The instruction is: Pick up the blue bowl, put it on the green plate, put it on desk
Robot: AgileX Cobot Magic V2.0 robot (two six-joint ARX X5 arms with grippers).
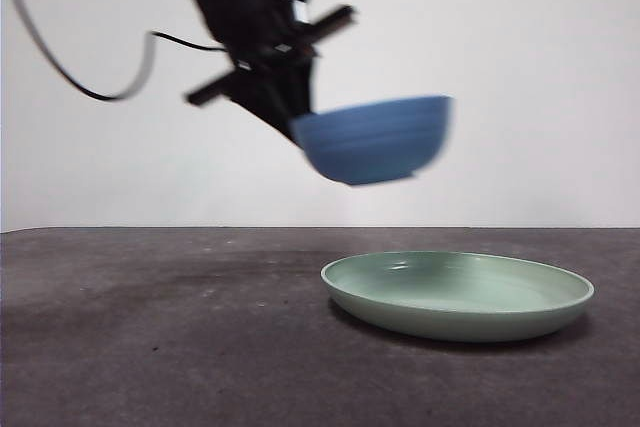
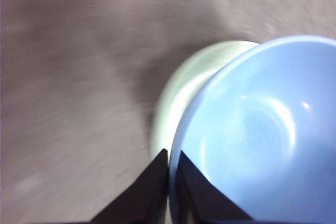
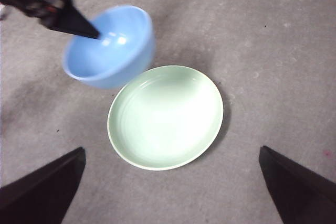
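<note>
The blue bowl hangs in the air, tilted, above the left part of the green plate. My left gripper is shut on the bowl's left rim, one jaw inside and one outside, as the left wrist view shows with the blue bowl over the green plate. The plate lies flat on the desk with nothing in it. My right gripper hovers high above the green plate, open, and from there I see the blue bowl and the left gripper.
A black cable loops down from the left arm at the upper left. A white wall stands behind the desk's far edge.
</note>
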